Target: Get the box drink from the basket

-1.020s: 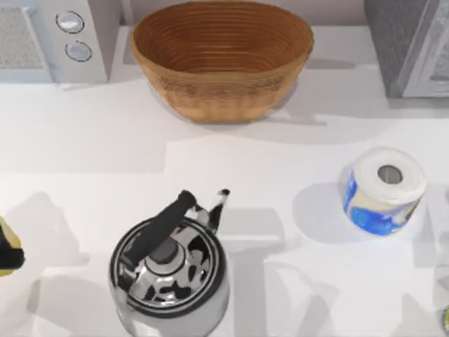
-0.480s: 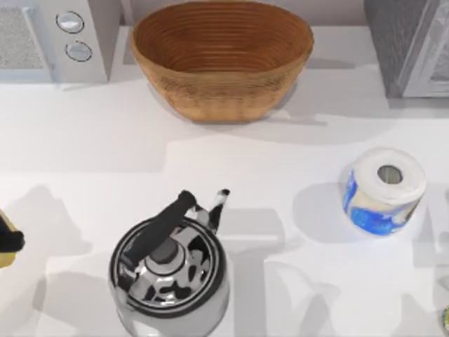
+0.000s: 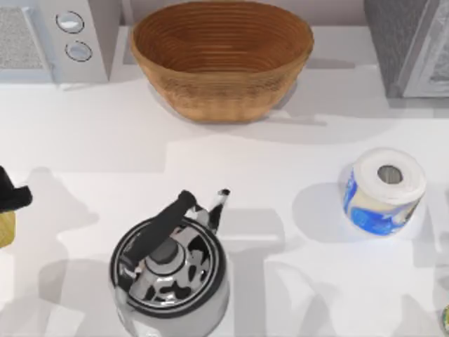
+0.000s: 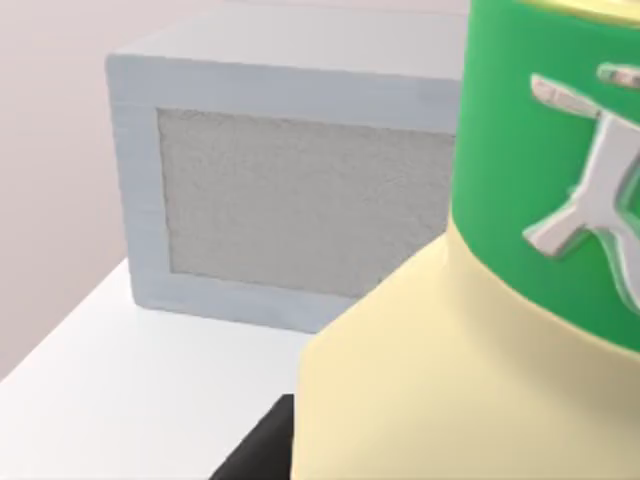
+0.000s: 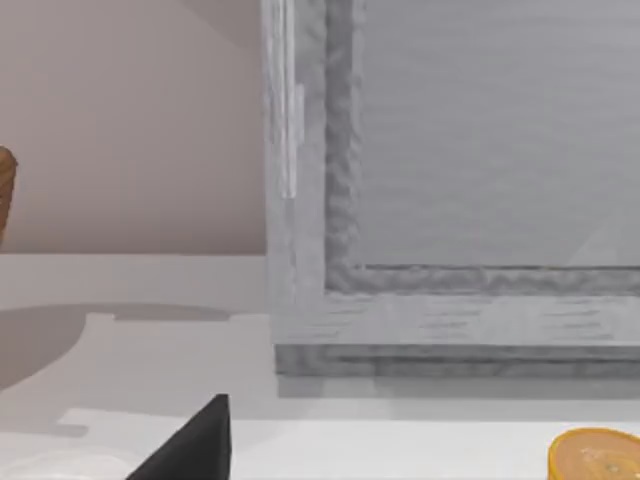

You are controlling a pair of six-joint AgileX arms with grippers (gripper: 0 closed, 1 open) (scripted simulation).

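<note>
Your left claw (image 3: pixel 8 200) sits at the top view's left edge, grasping the box drink (image 4: pixel 470 330); the basket (image 3: pixel 222 60) stands empty at upper centre.

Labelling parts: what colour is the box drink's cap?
Green cap on the pale-yellow box drink; left wrist view.

The basket (image 3: pixel 222 60) stands at top centre of the top view, between the microwave (image 3: pixel 52 38) at upper left and a cabinet (image 3: pixel 410 45) at upper right. The kettle (image 3: pixel 168 270) sits at lower centre-left. The paper roll (image 3: pixel 384 189) stands at right. The box drink (image 3: pixel 5 228) is at the left edge, well apart from the basket.
</note>
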